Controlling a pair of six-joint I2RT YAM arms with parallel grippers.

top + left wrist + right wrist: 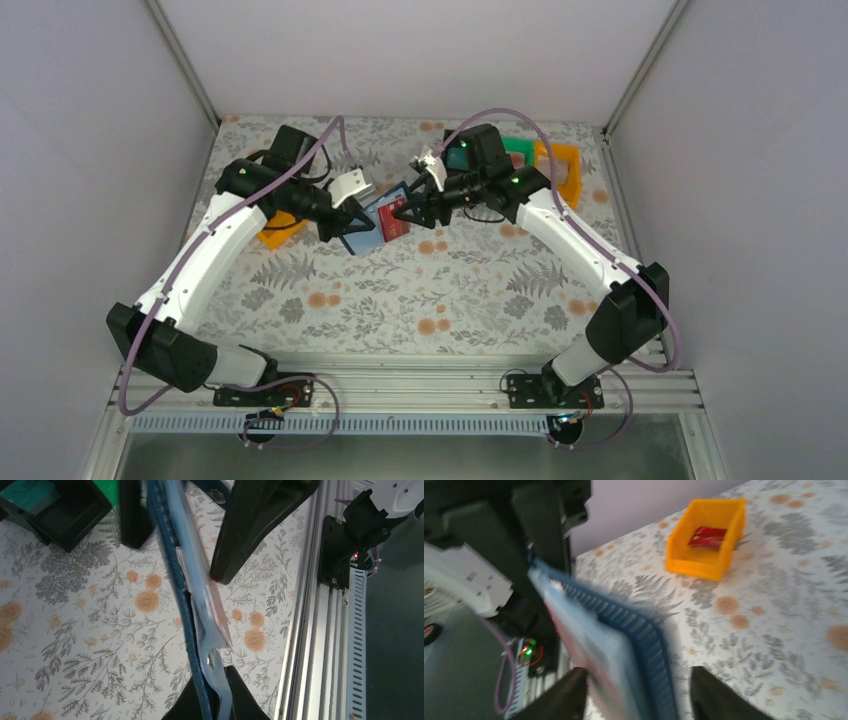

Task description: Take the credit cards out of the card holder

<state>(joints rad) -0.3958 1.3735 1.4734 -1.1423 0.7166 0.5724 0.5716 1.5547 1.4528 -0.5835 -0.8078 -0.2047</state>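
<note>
Left wrist: card holder (172,565) clamped in end effector (210,692)

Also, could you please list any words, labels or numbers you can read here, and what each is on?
None can be read.
The red card in the card holder is too small; the red item in the orange bin is blurred.

The navy card holder (358,240) is hanging open above the table (480,290), near its centre, tilting steeply on edge and showing its lighter blue inside. A red credit card (397,222) is sticking out of it toward 2 o'clock, partly tucked in.
</note>
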